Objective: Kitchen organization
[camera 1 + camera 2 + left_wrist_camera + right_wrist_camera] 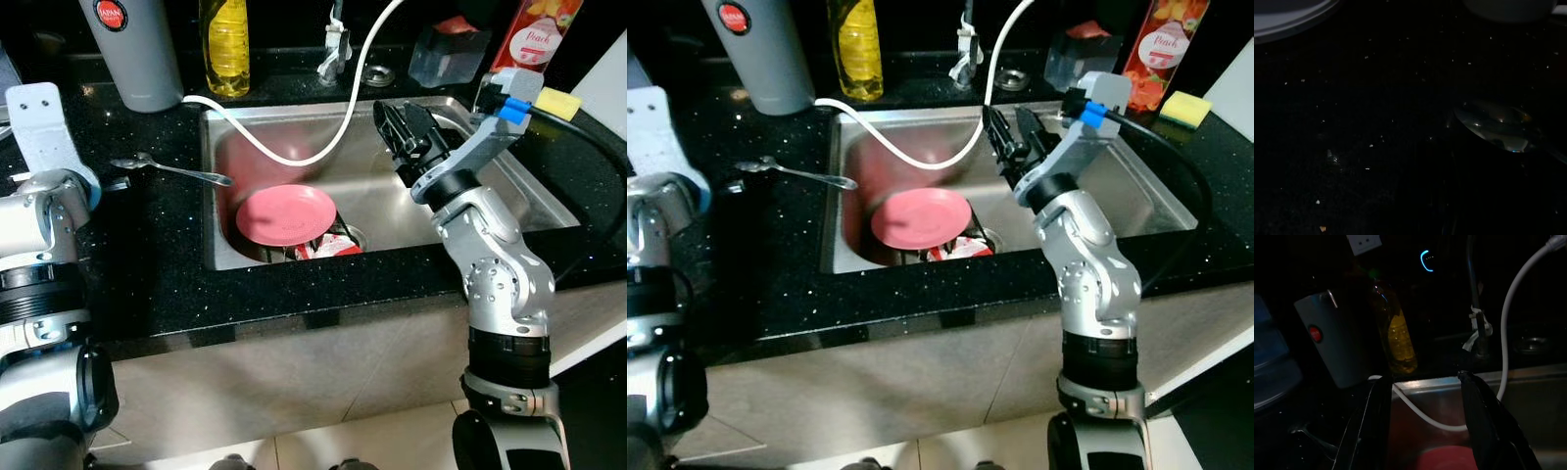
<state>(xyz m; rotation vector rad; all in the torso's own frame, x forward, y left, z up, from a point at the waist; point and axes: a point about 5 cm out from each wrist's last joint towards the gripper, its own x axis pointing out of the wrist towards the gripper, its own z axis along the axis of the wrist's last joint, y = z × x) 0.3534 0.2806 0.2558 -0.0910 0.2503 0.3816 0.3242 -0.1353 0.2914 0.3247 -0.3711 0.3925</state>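
The right tool (400,125) hovers over the steel sink (529,191), fingers spread and empty, pointing forward rather than down at the pink plate (286,214). A spoon (171,169) lies on the black tabletop (157,264) near the left arm, whose tool's state I cannot tell.

Your right arm rises from the near right, bends at the elbow and reaches forward and left, wrist angled up. Its right gripper (404,127) sits at the far right of the scene, pointing away from you and to the left; the two black fingers (1484,423) stand well apart with nothing between them. Your left arm (39,255) stays low at the near left, forearm upright, its white wrist mount at the top.
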